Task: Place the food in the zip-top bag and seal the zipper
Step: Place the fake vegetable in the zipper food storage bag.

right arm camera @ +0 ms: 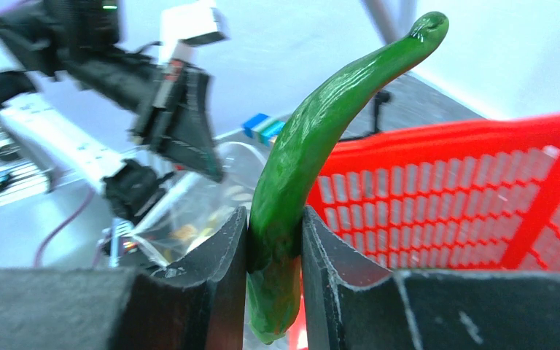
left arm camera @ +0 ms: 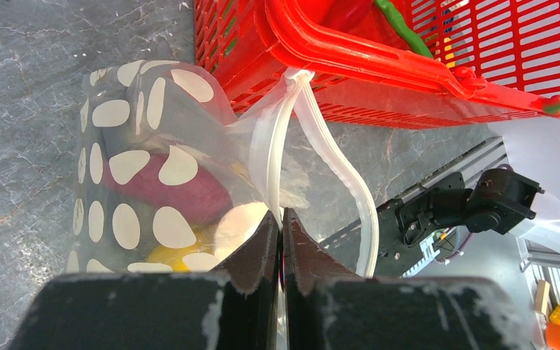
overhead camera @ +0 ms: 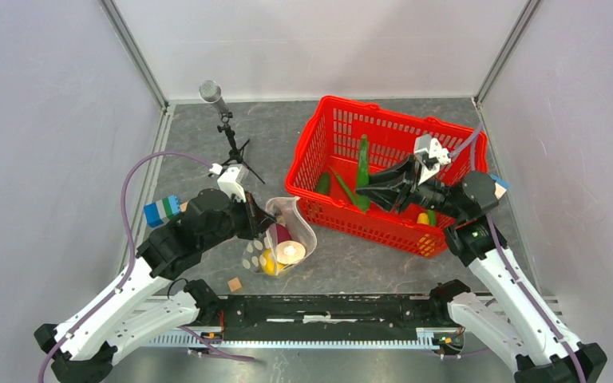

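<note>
The dotted zip-top bag [overhead camera: 287, 239] stands open between the arms, touching the red basket. My left gripper [left arm camera: 282, 222] is shut on one side of its white zipper [left arm camera: 335, 168], holding the mouth open. Inside the bag [left arm camera: 127, 168] lie a magenta aubergine [left arm camera: 182, 193], a yellow piece [left arm camera: 171, 251] and a pale round piece. My right gripper [right arm camera: 275, 240] is shut on a long green pod [right arm camera: 299, 160] and holds it upright over the basket's left part [overhead camera: 362, 159]. The bag shows behind it in the right wrist view [right arm camera: 197, 211].
The red mesh basket [overhead camera: 343, 120] at the back right holds more green pods [overhead camera: 323, 183] and a yellow piece [overhead camera: 423, 218]. A microphone on a tripod [overhead camera: 222, 112] stands behind the left arm. A blue-green block [overhead camera: 162, 210] and a wooden cube [overhead camera: 235, 284] lie nearby.
</note>
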You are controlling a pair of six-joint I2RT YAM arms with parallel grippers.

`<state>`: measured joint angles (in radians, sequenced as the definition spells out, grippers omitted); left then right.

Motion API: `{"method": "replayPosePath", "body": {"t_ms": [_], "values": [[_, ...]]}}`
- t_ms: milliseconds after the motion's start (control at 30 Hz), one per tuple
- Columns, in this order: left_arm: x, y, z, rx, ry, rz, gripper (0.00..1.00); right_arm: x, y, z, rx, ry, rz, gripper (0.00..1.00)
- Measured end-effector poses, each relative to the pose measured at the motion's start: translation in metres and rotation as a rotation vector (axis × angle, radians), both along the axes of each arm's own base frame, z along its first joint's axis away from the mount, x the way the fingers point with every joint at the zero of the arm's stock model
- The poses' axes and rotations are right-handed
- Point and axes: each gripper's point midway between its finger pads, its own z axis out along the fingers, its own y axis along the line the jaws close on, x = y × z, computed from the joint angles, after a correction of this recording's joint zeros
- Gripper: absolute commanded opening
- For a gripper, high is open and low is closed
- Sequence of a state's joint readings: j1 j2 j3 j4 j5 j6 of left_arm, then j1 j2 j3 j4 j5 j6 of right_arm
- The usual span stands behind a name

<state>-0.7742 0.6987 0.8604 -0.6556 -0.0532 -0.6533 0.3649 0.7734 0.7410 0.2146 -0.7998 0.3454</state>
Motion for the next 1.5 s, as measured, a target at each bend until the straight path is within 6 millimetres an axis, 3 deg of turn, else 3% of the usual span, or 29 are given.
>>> {"method": "replayPosePath", "body": {"t_ms": [233,400,600,1067,1167,1400,1500], "values": [[0.0,-0.001,0.0,0.0,0.002,-0.002,0.09,-0.063,0.044,0.016,0.053,-0.037,0.261,0.21],[0.0,-0.001,0.0,-0.002,0.001,-0.002,0.09,-0.093,0.083,0.0,0.025,0.008,0.386,0.18],[0.0,-0.001,0.0,-0.002,0.0,-0.001,0.09,-0.092,0.12,-0.054,-0.147,0.201,0.354,0.16],[-0.006,-0.001,0.003,0.012,-0.036,-0.061,0.06,-0.119,0.135,-0.156,-0.528,0.522,0.335,0.17],[-0.016,-0.004,0.004,0.013,-0.056,-0.138,0.05,-0.115,0.137,-0.167,-0.591,0.563,0.308,0.19],[-0.042,-0.018,-0.001,-0.009,-0.036,-0.322,0.03,-0.094,0.153,-0.156,-0.61,0.558,0.235,0.21],[-0.047,-0.02,-0.002,-0.011,-0.032,-0.358,0.04,-0.082,0.157,-0.162,-0.624,0.571,0.17,0.24]]}}
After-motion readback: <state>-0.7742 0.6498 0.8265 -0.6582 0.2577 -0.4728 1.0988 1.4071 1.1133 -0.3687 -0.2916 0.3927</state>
